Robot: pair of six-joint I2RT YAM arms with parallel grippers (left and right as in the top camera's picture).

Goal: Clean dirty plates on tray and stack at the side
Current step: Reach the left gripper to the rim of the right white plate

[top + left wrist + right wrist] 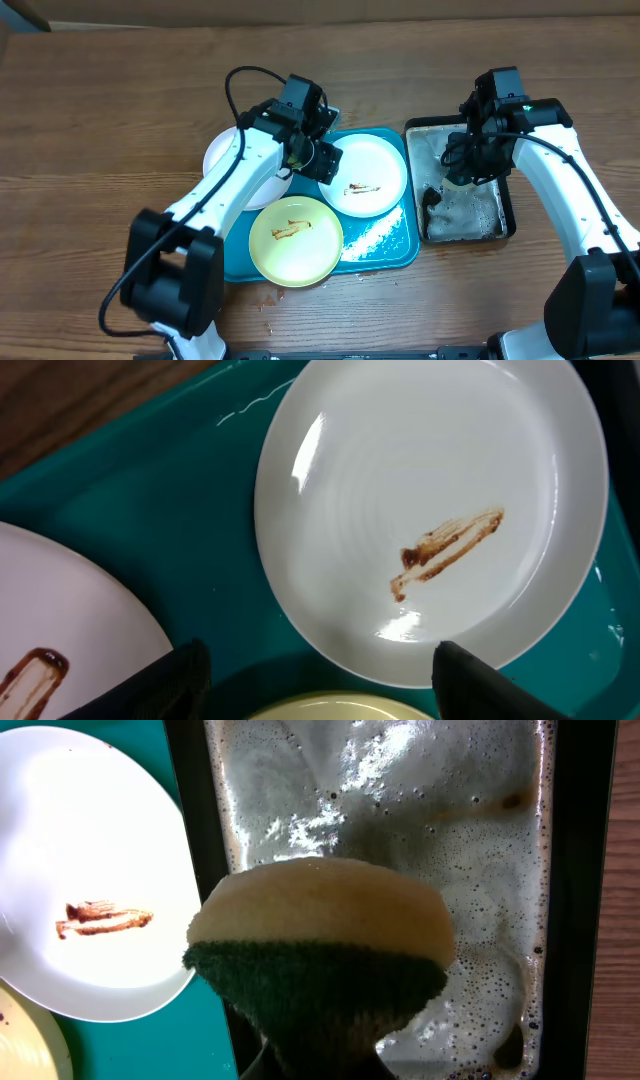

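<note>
While all three plates (pixel 296 238) lie smeared on the tray (pixel 395 255), frame centre, none stacked yet. Left claw (pixel 320 665) spread above white plate (pixel 430 470); right claw (pixel 468 170) clenched on sponge (pixel 320 920).

on the teal tray (pixel 402 252) we see a white plate (pixel 365 170) at right and a yellow-green plate (pixel 295 245) in front, both lying flat and brown-smeared. a second white plate (pixel 222 155), smeared too, sits at its left edge.

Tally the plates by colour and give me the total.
White plates: 2
Yellow-green plate: 1
Total: 3
</note>
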